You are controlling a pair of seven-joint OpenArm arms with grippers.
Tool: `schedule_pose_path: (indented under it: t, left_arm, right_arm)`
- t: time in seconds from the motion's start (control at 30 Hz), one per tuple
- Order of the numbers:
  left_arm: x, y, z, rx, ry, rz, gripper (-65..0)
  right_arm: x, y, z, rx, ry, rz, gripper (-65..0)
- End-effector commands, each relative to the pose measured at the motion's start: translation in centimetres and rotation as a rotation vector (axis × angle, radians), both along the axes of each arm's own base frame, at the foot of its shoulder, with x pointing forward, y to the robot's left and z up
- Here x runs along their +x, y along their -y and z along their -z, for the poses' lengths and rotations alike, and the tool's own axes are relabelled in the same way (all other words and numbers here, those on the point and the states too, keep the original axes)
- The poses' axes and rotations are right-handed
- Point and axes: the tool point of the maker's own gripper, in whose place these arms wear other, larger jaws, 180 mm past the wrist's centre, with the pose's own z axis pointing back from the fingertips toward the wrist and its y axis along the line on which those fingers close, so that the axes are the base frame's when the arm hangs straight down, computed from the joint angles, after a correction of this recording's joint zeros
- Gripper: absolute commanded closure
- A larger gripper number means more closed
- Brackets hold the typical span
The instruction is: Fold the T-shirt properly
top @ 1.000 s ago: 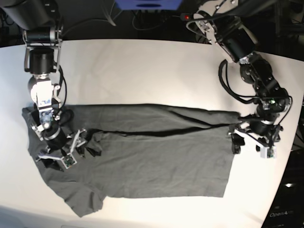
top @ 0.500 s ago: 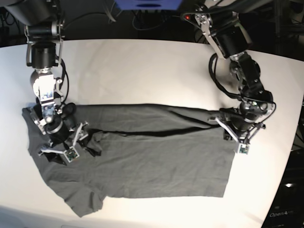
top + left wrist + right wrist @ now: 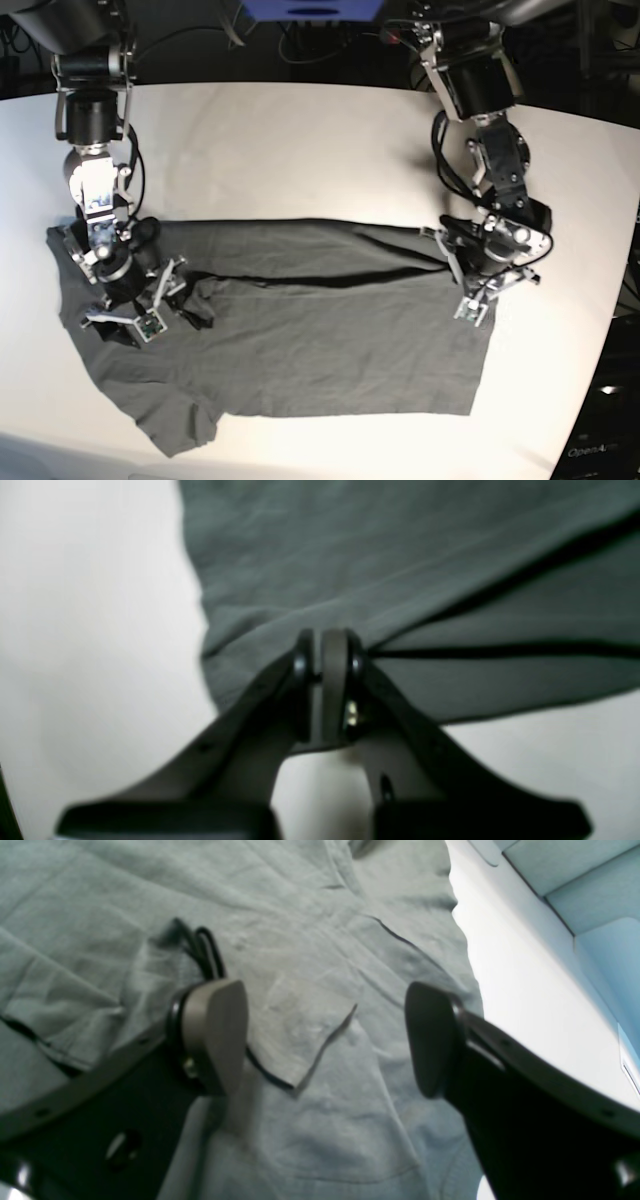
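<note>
The plain dark grey short-sleeved cotton T-shirt [image 3: 290, 330] lies spread on the white tabletop [image 3: 280, 150], with its hem toward the side of the left arm and its sleeves and collar toward the side of the right arm. A long dark crease runs across the upper part of the cloth, where one layer is already lying over another.

The left claw [image 3: 327, 667] is closed, its two pads pressed together above the hem edge of the T-shirt. In the left wrist view the cloth lies flat beneath the pads, so I judge that nothing is pinched there. The right claw [image 3: 325, 1040] stands wide, its pads apart and low over the wrinkled cloth near the sleeve; it holds nothing.

The cloth looks light, soft and limp. It will sag and wrinkle when lifted, and a single layer can slip out of a shallow pinch. A good hold is at a seamed edge, such as the hem corner or the shoulder seam, where the material is thicker. Both ends should be taken together, so that the fold stays straight.
</note>
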Motion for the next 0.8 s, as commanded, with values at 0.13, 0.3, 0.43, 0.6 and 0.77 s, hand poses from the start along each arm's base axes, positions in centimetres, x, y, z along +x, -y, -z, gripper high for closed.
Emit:
schedule_pose_path:
  t: [0.13, 0.3, 0.43, 0.6, 0.77]
  left_arm:
    - [1.0, -0.3, -1.1, 0.066, 0.027, 0.017, -3.1]
    - [0.9, -0.6, -1.0, 0.135, 0.009, 0.039, -3.1]
    - [1.0, -0.4, -1.0, 0.14, 0.01, 0.047, -2.9]
    - [1.1, -0.4, -1.1, 0.14, 0.012, 0.05, -3.3]
    - [1.1, -1.2, -1.3, 0.16, 0.013, 0.048, -7.3]
  right_arm:
    - [1.3, 0.2, -2.3, 0.001, 0.069, -0.002, -48.0]
    - [1.3, 0.3, -2.3, 0.0, 0.068, -0.001, -48.0]
    - [1.3, 0.3, -2.3, 0.0, 0.069, -0.001, -48.0]
    - [1.3, 0.3, -2.3, 0.0, 0.069, -0.001, -48.0]
    - [1.3, 0.3, -2.3, 0.0, 0.069, -0.001, -48.0]
